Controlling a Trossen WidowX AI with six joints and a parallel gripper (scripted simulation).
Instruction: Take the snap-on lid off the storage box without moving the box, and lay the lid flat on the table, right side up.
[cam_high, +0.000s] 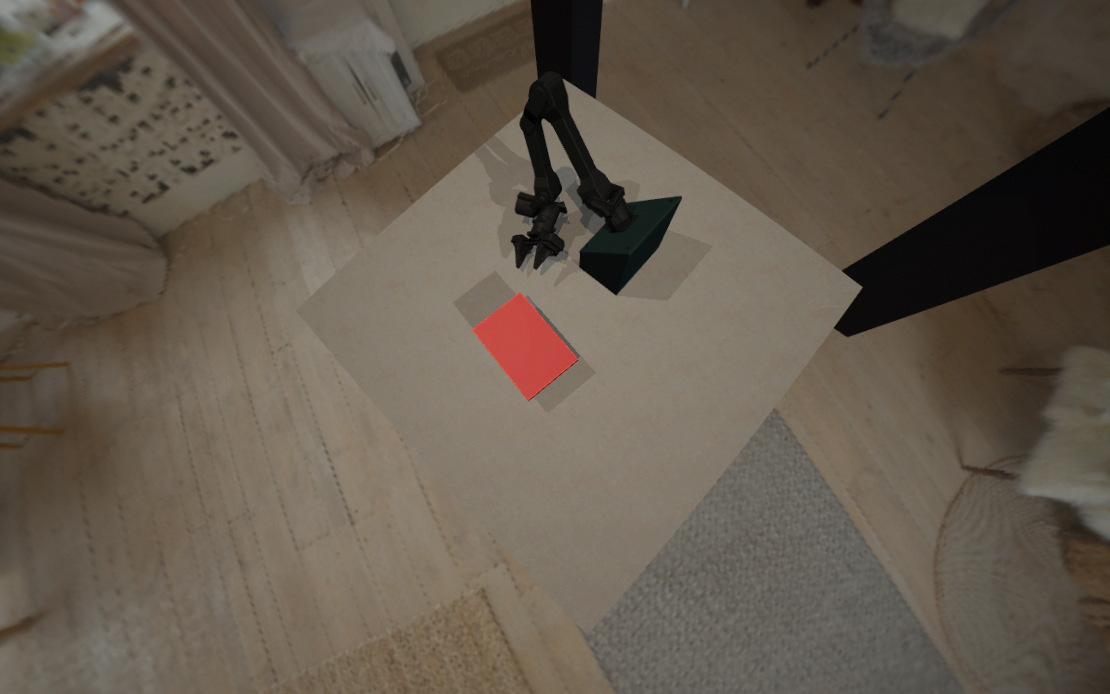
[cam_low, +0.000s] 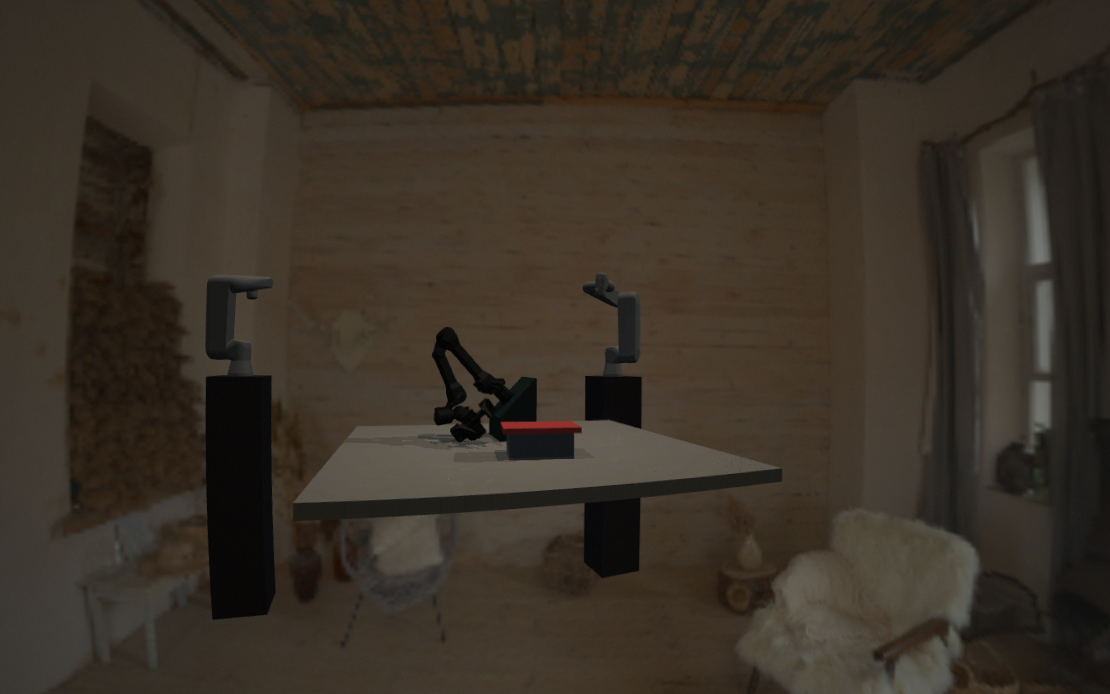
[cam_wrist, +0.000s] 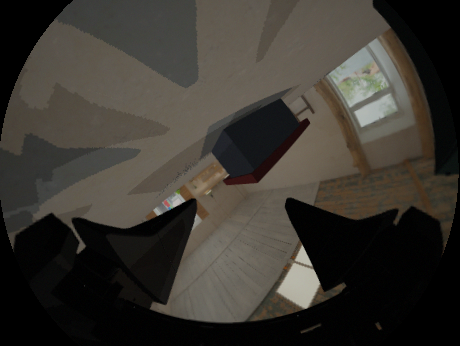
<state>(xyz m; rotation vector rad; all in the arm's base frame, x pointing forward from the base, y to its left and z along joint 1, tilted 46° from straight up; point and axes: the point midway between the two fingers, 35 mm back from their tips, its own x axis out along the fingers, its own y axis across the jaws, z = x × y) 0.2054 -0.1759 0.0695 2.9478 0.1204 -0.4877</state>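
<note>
The red lid (cam_high: 525, 347) (cam_low: 541, 427) (cam_wrist: 283, 151) sits flat on top of the storage box. The dark blue-grey storage box (cam_low: 540, 445) (cam_wrist: 260, 131) stands upright on the table (cam_high: 654, 425) (cam_low: 392, 486); from above the lid hides nearly all of it. My gripper (cam_high: 526, 266) (cam_wrist: 242, 204) is open and empty. It is low over the table, on the arm-base side of the box, apart from box and lid. In the exterior view the gripper is small and dark, left of the box.
The dark green wedge-shaped stand (cam_high: 630, 245) (cam_low: 523, 402) carries the arm's base and stands beside the gripper. Black pillars (cam_high: 982, 229) (cam_low: 239, 491) stand off the table's edges, with grey arm-like devices on top in the exterior view.
</note>
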